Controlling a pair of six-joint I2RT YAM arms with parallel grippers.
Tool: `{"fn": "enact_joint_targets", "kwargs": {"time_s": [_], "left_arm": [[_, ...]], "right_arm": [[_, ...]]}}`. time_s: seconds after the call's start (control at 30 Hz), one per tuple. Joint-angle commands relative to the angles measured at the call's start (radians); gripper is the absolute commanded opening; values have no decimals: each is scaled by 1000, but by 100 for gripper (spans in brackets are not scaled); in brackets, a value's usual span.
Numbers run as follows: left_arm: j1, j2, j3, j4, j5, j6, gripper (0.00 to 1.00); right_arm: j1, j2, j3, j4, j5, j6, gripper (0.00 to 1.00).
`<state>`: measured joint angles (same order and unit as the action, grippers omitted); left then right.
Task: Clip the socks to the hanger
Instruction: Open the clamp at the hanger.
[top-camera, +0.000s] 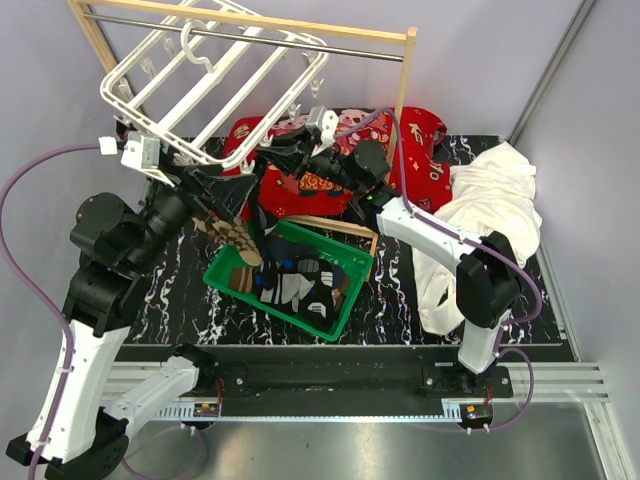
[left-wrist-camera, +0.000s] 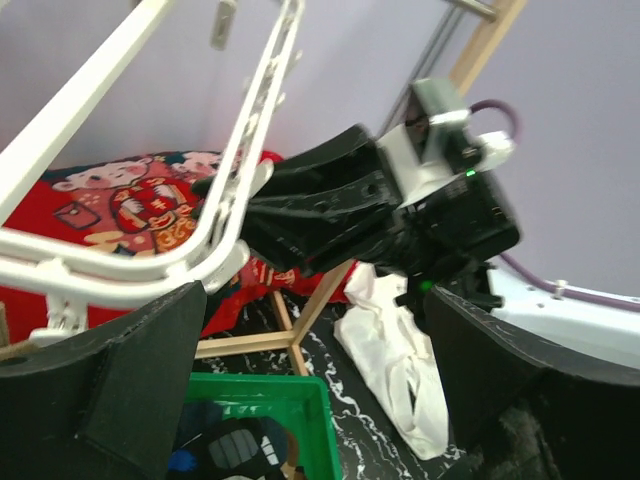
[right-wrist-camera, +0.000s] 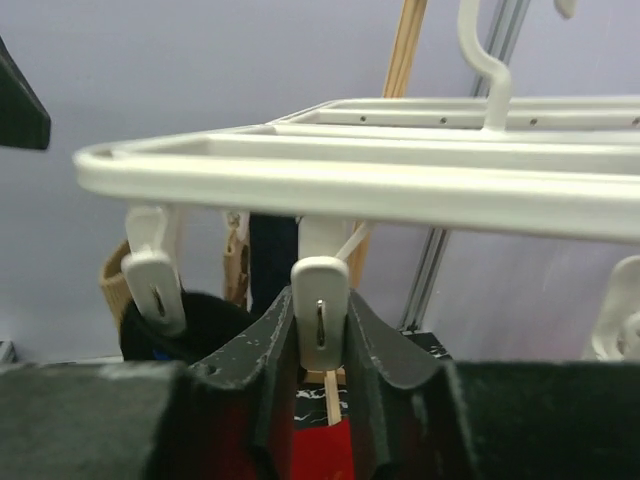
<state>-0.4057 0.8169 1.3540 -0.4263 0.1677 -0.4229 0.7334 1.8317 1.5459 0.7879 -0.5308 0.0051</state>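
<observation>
The left arm's fingers (left-wrist-camera: 120, 380) stand spread wide and empty, with the corner of the white plastic slatted hanger (left-wrist-camera: 215, 235) just ahead of them. The small patterned socks (top-camera: 290, 285) lie in the green plastic basket (top-camera: 220, 272) below both sets of fingers. The right arm's fingers (right-wrist-camera: 250, 360) pinch a small white dangling clip (right-wrist-camera: 320, 312) from both sides, its long axis upright between them; I judge the free left fingers better placed to lift a sock up to it.

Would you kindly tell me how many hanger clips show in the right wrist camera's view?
3: the left clip; the middle clip between the fingers of the right hand; the right clip, cut off at the edge. More may be hidden.
</observation>
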Motion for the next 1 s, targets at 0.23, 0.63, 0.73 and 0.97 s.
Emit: {"fn": "enact_joint_targets", "kwargs": {"time_s": [0.23,0.63,0.73,0.97], "left_arm": [[1,70,102,80,190,-59,94],[1,44,112,-18,-29,16,89],[1,21,108,-28,-128,30,85],[1,28,97,-22,-191,55,72]], "right_arm": [[64,-141,-73,-65,81,-99,9],[165,-138,137,-426,200,-234,9],[170,-131,178,-472,175,-234,9],[178,-97,301,-630,121,-225,10]]}}
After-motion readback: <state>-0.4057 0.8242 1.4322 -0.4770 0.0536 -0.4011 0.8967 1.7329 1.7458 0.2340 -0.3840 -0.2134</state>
